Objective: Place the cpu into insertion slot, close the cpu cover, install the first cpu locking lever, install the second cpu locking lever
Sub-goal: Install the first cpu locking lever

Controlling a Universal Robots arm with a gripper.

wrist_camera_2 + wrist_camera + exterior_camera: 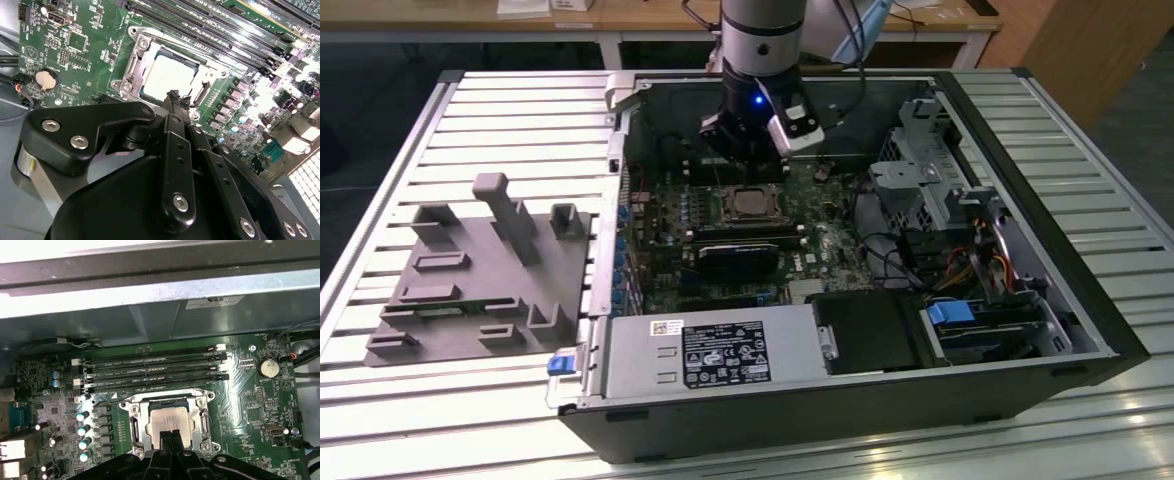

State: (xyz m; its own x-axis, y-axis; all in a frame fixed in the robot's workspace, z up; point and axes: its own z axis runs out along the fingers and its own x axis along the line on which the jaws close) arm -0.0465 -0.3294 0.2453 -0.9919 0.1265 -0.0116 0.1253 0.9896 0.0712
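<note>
At the exterior view's left a grey fixture (480,270) lies on the slatted table (520,110), just beside the open computer case (854,420). Inside the case the arm (761,30) comes straight down from above, wrist vertical. Its gripper (744,170) hangs close over the cpu (750,204). The second wrist view shows the fingertips (173,95) drawn narrow — pressed together, holding nothing. The cpu sits flat in the insertion slot (170,405), and the cpu cover (134,427) lies down around it. Further right stands the drive cage (934,190).
</note>
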